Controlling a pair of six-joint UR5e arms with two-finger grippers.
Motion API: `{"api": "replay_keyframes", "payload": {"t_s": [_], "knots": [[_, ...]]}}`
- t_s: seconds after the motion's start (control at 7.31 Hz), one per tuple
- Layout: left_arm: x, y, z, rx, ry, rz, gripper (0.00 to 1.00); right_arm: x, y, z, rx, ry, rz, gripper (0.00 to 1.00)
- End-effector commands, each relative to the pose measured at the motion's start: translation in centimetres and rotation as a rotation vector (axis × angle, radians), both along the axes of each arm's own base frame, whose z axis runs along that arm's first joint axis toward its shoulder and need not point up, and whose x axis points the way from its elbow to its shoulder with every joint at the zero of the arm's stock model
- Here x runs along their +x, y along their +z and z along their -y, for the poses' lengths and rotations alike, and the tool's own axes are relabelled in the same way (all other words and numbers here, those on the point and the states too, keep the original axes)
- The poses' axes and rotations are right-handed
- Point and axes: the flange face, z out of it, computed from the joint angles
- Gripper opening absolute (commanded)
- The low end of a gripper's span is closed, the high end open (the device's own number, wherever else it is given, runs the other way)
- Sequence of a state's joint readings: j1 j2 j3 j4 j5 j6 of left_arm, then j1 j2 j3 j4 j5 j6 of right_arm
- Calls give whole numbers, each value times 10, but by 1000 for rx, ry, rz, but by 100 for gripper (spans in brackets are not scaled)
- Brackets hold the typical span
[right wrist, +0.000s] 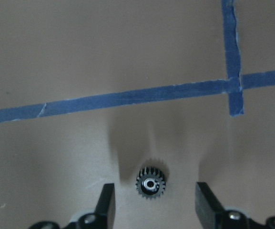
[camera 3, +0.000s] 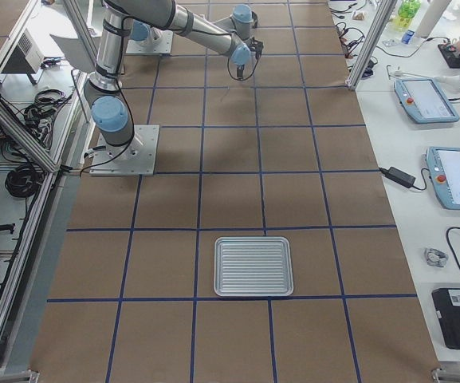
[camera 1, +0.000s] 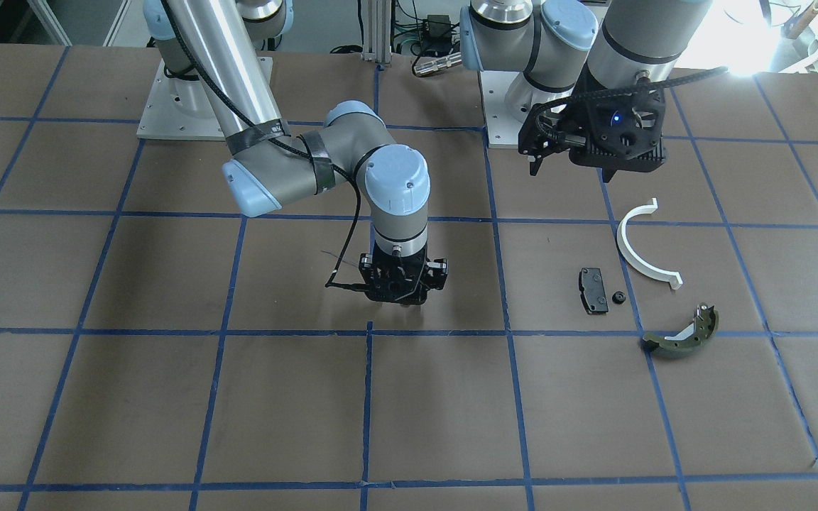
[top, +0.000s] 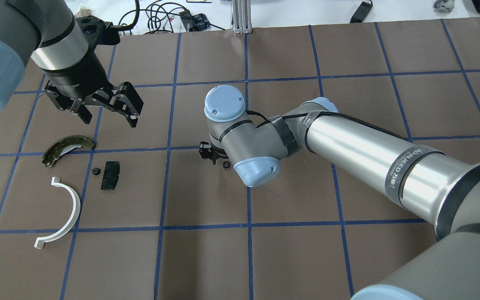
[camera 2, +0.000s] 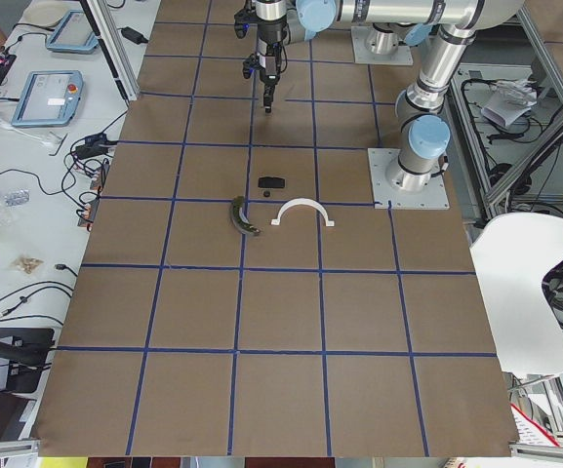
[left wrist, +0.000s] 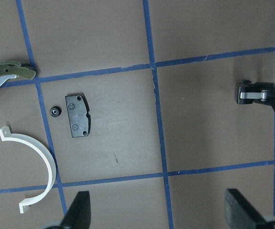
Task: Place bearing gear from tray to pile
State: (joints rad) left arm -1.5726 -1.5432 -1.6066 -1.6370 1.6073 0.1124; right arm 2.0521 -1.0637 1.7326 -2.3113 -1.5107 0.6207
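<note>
Gear [right wrist: 151, 183] on table [right wrist: 70, 52] between right jaws

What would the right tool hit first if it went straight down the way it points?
Probably the table. The right tool is open, and the small black gear lies in the gap between its fingers, so they should straddle it and land on the brown surface. How high it hangs is unclear.

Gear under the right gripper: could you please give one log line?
right gripper open | gear loose on table below | left gripper open, near pile
</note>
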Motion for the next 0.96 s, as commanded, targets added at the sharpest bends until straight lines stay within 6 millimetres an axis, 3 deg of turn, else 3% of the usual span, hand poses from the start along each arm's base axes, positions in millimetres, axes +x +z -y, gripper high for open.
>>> {"api": "replay_keyframes", "payload": {"t_s": [0.0,0.27,0.55,0.68,0.82], "knots": [[-2,0,-1,-1,-4,-3,100,-59,39,21,33,1,-28,100],[-2,-1,-1,1,-2,-1,100,-160,106,42,48,75,-38,100],[-2,-13,10,13,-1,-2,100,-266,164,45,44,176,-31,100],[-10,-32,19,4,-16,-2,100,-288,203,25,42,207,-35,100],[-35,-62,23,-53,-60,2,100,-287,250,0,25,212,-70,100]]}}
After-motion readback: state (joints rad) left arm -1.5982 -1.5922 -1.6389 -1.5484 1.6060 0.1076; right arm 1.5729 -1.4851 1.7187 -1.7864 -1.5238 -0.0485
